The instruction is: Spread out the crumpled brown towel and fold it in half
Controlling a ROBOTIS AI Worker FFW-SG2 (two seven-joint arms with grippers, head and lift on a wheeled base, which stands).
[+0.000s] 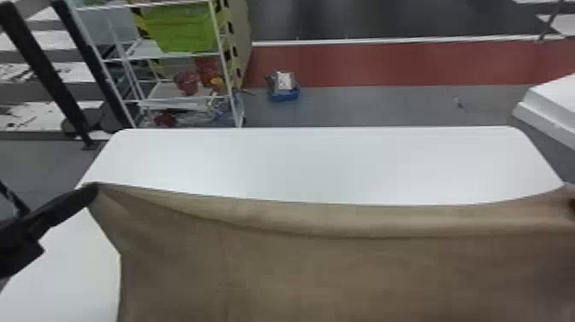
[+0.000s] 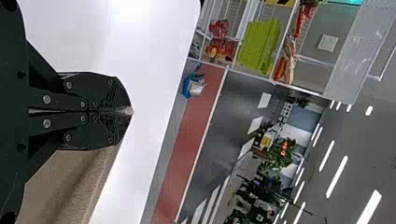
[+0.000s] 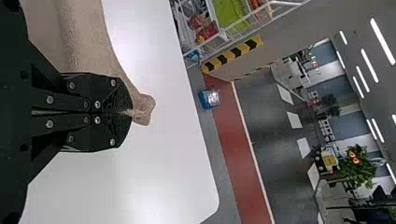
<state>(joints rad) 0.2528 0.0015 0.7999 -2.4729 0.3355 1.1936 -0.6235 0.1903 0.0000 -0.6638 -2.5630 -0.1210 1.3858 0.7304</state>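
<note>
My left gripper point(image 1: 93, 190) holds the upper left corner of the brown towel point(image 1: 325, 265), which hangs spread in front of the white table. In the left wrist view, the left gripper point(image 2: 127, 111) has its fingers pressed together, a tiny bit of cloth at the tips, with the towel point(image 2: 74, 191) beside them. At the head view's right edge, the right gripper point(image 1: 572, 204) is partly seen at the towel's other upper corner. The right wrist view has the right gripper point(image 3: 128, 112) shut on that corner, a tuft of towel point(image 3: 144, 110) poking past the tips.
The white table point(image 1: 316, 162) extends beyond the towel's top edge. Behind it stand a shelf rack point(image 1: 171, 55) with a green bin point(image 1: 182, 28) and, on the floor, a small blue box point(image 1: 284, 90). A white object point(image 1: 552, 107) is at the right edge.
</note>
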